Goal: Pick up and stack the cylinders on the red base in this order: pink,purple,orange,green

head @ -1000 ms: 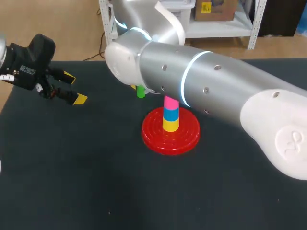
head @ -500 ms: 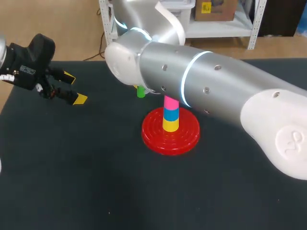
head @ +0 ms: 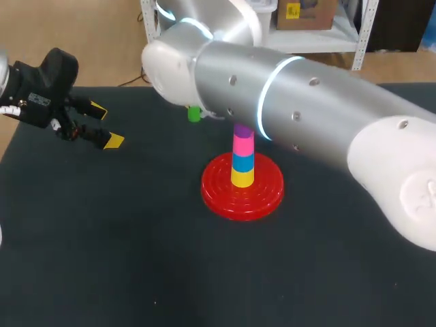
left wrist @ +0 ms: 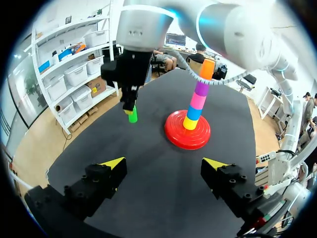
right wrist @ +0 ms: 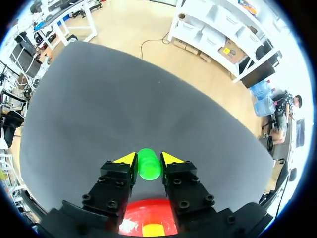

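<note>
On the red base (head: pixel 219 201) stands a stack (head: pixel 242 158) of yellow, blue, pink and purple cylinders. The left wrist view shows an orange piece (left wrist: pixel 208 69) on top of it. My right arm crosses over the stack, and its gripper (right wrist: pixel 148 159) is shut on the green cylinder (right wrist: pixel 148 165). That cylinder (head: pixel 194 114) hangs above the table behind and left of the base (left wrist: pixel 174 140); it also shows in the left wrist view (left wrist: pixel 132 116). Far to the left, my left gripper (head: pixel 107 125) hovers open with nothing in it (left wrist: pixel 164 163).
The dark table mat (head: pixel 122 238) runs around the base on all sides. My right arm's thick silver links (head: pixel 306 109) span the back right of the table and hide the stack's top in the head view.
My right gripper closed on the green cylinder and lifted it up and slightly left. The arm rose, uncovering the purple piece. My left arm stayed put.
</note>
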`<action>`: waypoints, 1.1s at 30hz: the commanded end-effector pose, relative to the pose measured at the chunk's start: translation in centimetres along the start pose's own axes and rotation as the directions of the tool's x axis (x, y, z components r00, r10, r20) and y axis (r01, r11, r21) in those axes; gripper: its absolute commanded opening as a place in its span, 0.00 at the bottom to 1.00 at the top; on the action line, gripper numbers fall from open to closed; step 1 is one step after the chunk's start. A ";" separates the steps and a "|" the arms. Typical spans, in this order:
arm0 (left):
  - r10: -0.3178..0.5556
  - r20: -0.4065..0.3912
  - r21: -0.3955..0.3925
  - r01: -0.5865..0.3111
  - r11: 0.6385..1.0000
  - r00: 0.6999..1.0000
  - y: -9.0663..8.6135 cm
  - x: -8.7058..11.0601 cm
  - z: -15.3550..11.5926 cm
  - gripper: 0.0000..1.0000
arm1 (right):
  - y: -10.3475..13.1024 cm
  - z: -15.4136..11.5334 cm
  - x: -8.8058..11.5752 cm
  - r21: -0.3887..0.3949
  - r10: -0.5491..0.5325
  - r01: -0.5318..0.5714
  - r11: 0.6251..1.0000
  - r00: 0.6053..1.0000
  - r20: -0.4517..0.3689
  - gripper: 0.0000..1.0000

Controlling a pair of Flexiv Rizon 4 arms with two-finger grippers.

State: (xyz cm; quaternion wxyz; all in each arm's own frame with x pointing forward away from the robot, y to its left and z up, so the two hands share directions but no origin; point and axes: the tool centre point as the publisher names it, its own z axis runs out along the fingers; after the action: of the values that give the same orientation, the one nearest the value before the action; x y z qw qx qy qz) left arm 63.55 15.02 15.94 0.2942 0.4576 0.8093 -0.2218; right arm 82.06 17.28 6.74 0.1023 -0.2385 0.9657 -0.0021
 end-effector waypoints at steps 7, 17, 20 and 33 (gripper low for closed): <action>0.003 0.006 0.001 -0.003 1.000 1.000 0.0 0.2 0.0 1.00 | -0.9 -7.6 -1.4 0.002 -0.026 0.034 0.999 0.802 -0.596 0.00; 0.003 0.006 0.001 -0.003 1.000 1.000 0.0 0.2 0.0 1.00 | -2.9 -15.7 -0.2 -0.051 -0.118 0.107 0.993 0.841 -0.528 0.00; 0.003 0.006 0.001 -0.003 1.000 1.000 0.0 0.2 0.0 1.00 | -3.5 -17.8 0.9 -0.077 -0.148 0.127 0.989 0.855 -0.498 0.00; 0.003 0.006 0.001 -0.003 1.000 1.000 0.0 0.2 0.0 1.00 | -3.8 -24.1 6.2 -0.108 -0.296 0.276 0.955 0.860 -0.416 0.00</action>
State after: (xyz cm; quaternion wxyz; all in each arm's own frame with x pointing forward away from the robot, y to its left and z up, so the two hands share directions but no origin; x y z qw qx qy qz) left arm 63.55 15.01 15.94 0.2942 0.4576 0.8092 -0.2218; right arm 73.93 9.61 27.49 0.0162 -0.3770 0.9260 0.0093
